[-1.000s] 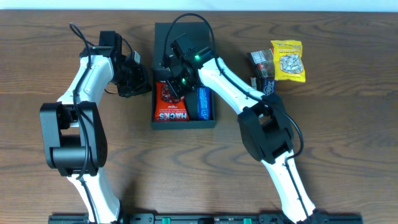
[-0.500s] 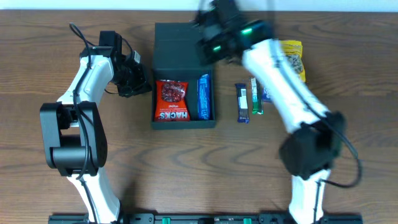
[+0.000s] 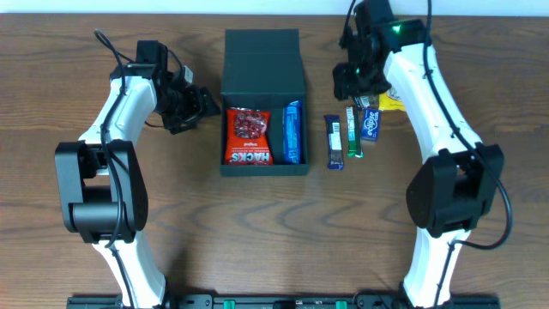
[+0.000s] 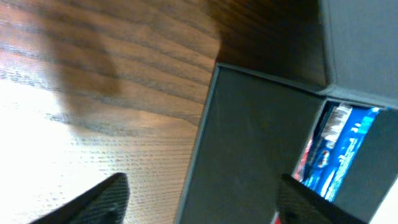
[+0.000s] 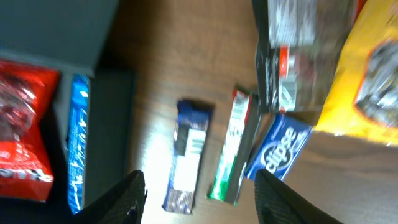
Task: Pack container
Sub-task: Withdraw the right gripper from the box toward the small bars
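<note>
The dark container (image 3: 264, 62) stands open in the middle of the table, its flap lid lying back. Inside lie a red HACKS packet (image 3: 246, 137) and a blue packet (image 3: 292, 133). My left gripper (image 3: 202, 103) is open just left of the container; in the left wrist view its jaws (image 4: 199, 202) straddle the container's wall (image 4: 249, 137), holding nothing. My right gripper (image 3: 350, 84) hovers open above the loose snacks. Below its jaws (image 5: 202, 199) lie a blue-white bar (image 5: 186, 152) and a green bar (image 5: 233, 149).
Right of the container lie a blue-white bar (image 3: 334, 142), a green bar (image 3: 352, 142) and a blue Eclipse pack (image 3: 371, 123). A yellow bag (image 5: 367, 81) and a dark clear packet (image 5: 298, 56) sit behind them, mostly under my right arm in the overhead view.
My right arm swung from over the container to above the loose snacks and opened. My left gripper opened. The container now sits slightly further right.
</note>
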`<state>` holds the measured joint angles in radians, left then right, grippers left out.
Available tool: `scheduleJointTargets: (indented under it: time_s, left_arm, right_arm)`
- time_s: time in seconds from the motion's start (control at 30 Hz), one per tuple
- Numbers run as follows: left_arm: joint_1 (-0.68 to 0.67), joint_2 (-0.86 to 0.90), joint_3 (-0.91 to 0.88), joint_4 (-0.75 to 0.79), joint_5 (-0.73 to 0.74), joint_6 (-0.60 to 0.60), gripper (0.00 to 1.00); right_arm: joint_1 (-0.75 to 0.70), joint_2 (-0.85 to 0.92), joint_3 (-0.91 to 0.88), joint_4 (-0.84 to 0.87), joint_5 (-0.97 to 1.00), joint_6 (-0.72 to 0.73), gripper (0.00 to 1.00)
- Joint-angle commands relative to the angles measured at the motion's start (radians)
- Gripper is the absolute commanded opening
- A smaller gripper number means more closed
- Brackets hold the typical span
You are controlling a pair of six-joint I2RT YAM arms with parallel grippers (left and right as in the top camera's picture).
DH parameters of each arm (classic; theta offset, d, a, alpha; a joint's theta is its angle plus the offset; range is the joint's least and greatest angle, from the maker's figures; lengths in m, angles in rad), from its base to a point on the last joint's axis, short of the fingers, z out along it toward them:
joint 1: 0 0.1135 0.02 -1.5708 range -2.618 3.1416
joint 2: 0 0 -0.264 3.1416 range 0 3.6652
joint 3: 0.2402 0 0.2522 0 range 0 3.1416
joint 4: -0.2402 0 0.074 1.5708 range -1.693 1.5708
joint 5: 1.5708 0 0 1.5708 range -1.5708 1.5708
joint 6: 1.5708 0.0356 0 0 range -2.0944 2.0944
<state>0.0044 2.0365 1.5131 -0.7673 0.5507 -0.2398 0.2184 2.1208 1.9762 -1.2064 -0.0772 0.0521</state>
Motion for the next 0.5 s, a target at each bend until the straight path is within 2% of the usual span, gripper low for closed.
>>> scheduleJointTargets:
  time_s: [0.0,0.03,0.23,0.47]
  left_arm:
    - [-0.002,0.004,-0.003,0.005,0.009,-0.002,0.90]
    - [-0.002,0.004,-0.003,0.005,-0.011,-0.012,0.94]
    - [0.015,0.003,-0.003,-0.006,-0.027,-0.027,0.94]
    - [0.093,0.000,0.012,-0.043,-0.029,-0.030,0.94]
  right_arm:
    - [0.005,0.019,-0.085,0.014,0.020,-0.012,0.55]
    - [0.005,0.019,-0.119,0.029,0.021,-0.012,0.54]
    - [0.005,0.019,-0.221,0.071,0.010,0.004,0.48]
    - [0.000,0.019,-0.262,0.097,0.049,0.041,0.49]
